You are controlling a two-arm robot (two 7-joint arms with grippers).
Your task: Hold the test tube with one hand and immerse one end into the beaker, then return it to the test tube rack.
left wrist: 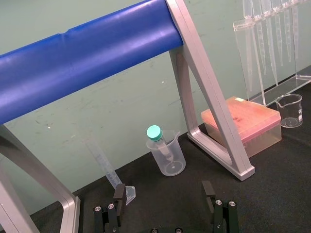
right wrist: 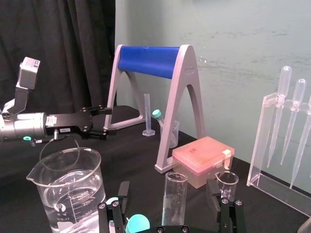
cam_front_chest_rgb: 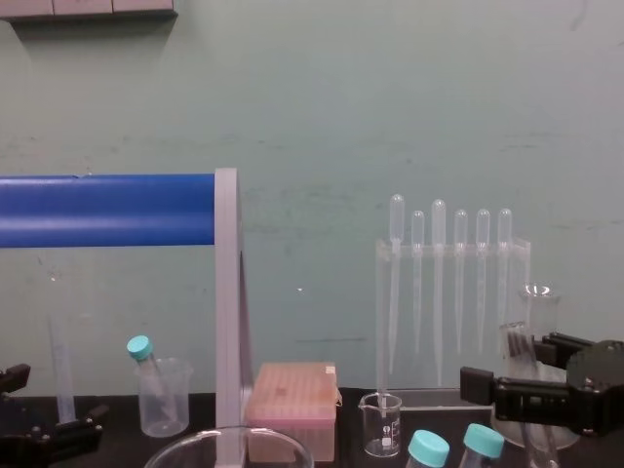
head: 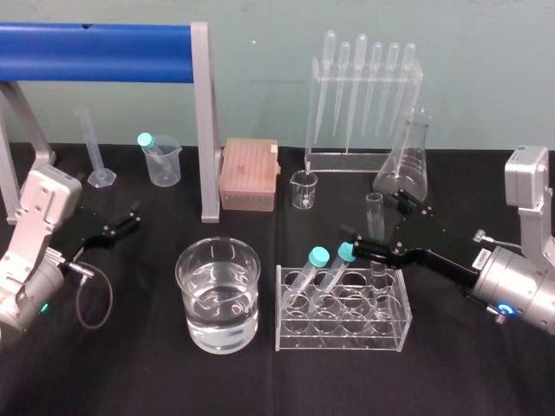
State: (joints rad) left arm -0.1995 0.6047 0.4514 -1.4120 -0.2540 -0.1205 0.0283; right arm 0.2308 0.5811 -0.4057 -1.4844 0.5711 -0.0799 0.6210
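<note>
Likely trouble: the near finger of the right gripper lies just beside a teal-capped plastic tube, so closing could knock that tube or jolt the clear acrylic test tube rack. The long, slim, clear glass test tube looks slick and might slip or tilt. It stands upright at the rack's far right, right of the wide clear glass beaker holding water. The right arm reaches in from the right, jaws spread either side of the tube, not touching. The left gripper rests at the left, jaws released.
</note>
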